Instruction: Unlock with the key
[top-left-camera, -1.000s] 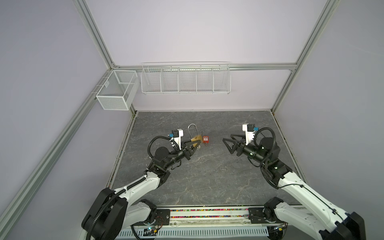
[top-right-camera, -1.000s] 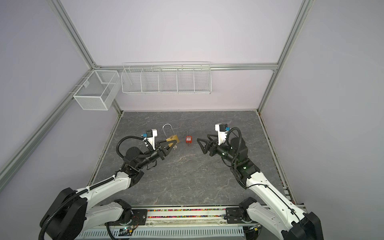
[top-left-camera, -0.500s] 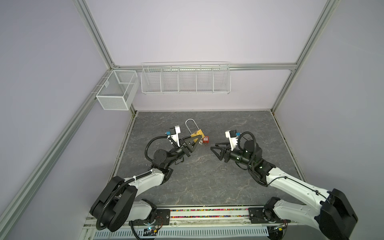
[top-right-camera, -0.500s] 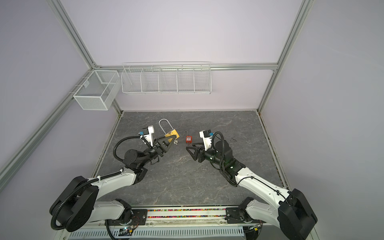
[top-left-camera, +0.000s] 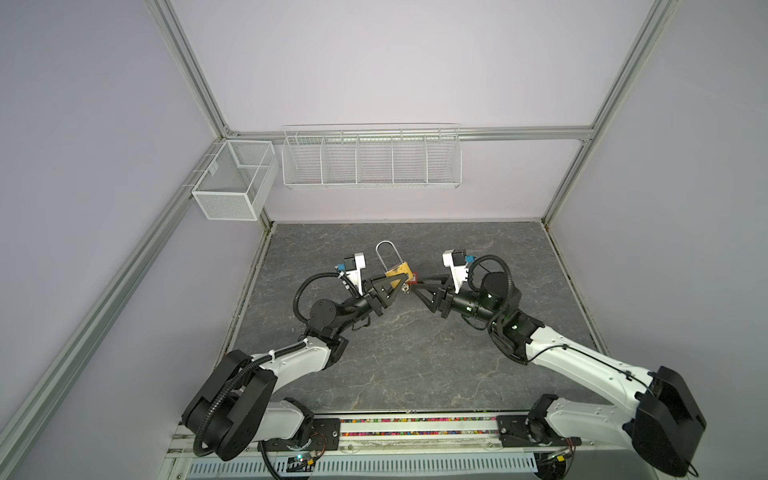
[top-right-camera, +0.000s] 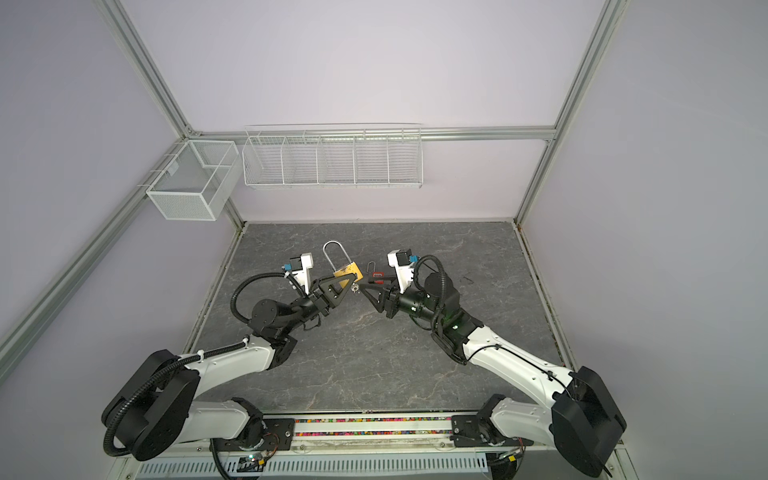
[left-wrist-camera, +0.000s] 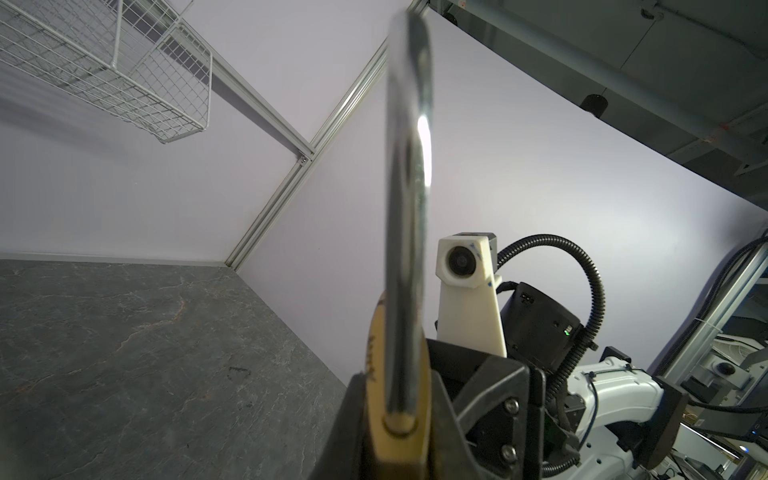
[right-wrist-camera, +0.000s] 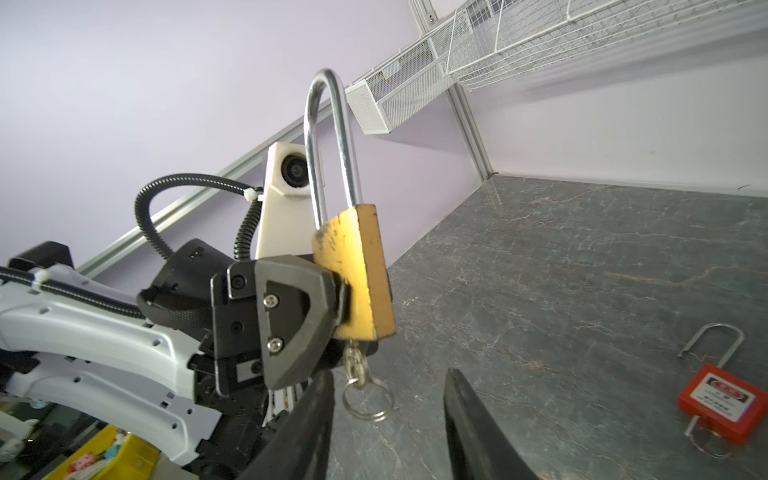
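Arm links (top-left-camera: 291, 361): white shells; joint housings (top-left-camera: 324, 313): black. Black corrugated conduit (right-wrist-camera: 187, 178) secured with white cable ties (right-wrist-camera: 249, 194). White wrist camera mount (right-wrist-camera: 282, 224). Black triangular gripper fingers (right-wrist-camera: 286, 270), two silver screws (right-wrist-camera: 271, 300) each. Green indicator light (left-wrist-camera: 566, 331)

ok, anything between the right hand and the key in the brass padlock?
Nothing visible. The key hangs free under the brass padlock, which the left hand clamps; its ring shows between the open fingers of the right hand. The red padlock lies on the table, off to the side.
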